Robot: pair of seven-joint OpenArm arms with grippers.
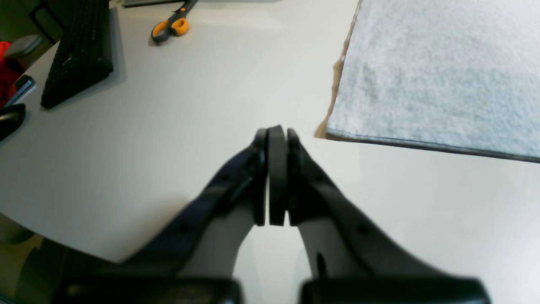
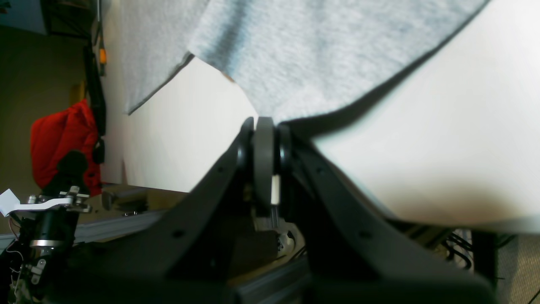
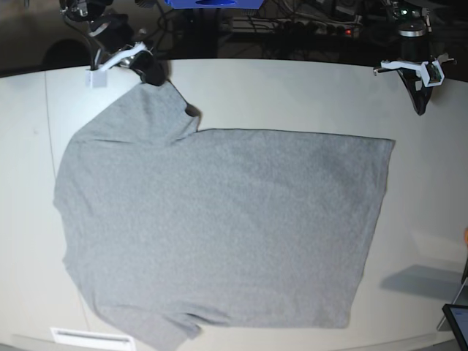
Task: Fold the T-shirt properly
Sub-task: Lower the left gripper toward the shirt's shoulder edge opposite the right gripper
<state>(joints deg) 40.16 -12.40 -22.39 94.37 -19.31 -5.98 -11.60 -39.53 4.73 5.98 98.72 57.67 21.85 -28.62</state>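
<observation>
The heather-grey T-shirt [image 3: 219, 227] lies spread flat on the white table [image 3: 292, 95], plain side up, sleeves to the left and hem to the right. My right gripper [image 3: 155, 77] is at the far sleeve's tip, and in the right wrist view it [image 2: 263, 122] is shut on the sleeve edge [image 2: 316, 55], which hangs lifted from it. My left gripper [image 3: 421, 108] is shut and empty above bare table, beyond the shirt's far hem corner [image 1: 443, 71]. In the left wrist view its fingers [image 1: 276, 131] are pressed together with nothing between them.
Orange-handled scissors [image 1: 171, 25] and a black keyboard [image 1: 78, 50] lie on the table past the left gripper. A dark screen edge [image 3: 457, 318] sits at the near right corner. A red object [image 2: 59, 139] is off the table by the left arm.
</observation>
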